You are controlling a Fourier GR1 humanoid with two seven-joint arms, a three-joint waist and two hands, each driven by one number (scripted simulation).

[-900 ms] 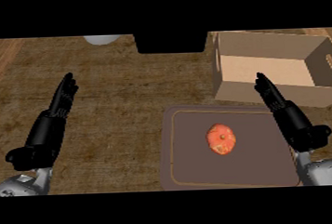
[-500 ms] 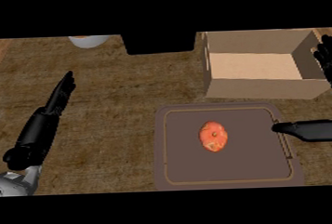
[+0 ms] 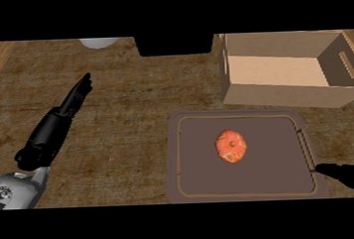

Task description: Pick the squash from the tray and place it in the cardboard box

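our right hand [image 3: 343,174] has dropped to the tray's [image 3: 273,175] lower right edge; we cannot tell its state. our left hand [image 3: 77,94] rests with fingers straight. the squash [image 3: 231,145] lies mid-tray, near the cardboard box [image 3: 282,93].

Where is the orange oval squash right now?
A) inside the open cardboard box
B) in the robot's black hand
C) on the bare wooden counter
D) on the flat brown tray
D: the orange oval squash lies near the middle of the flat brown tray, in front of the open cardboard box, with no hand touching it.
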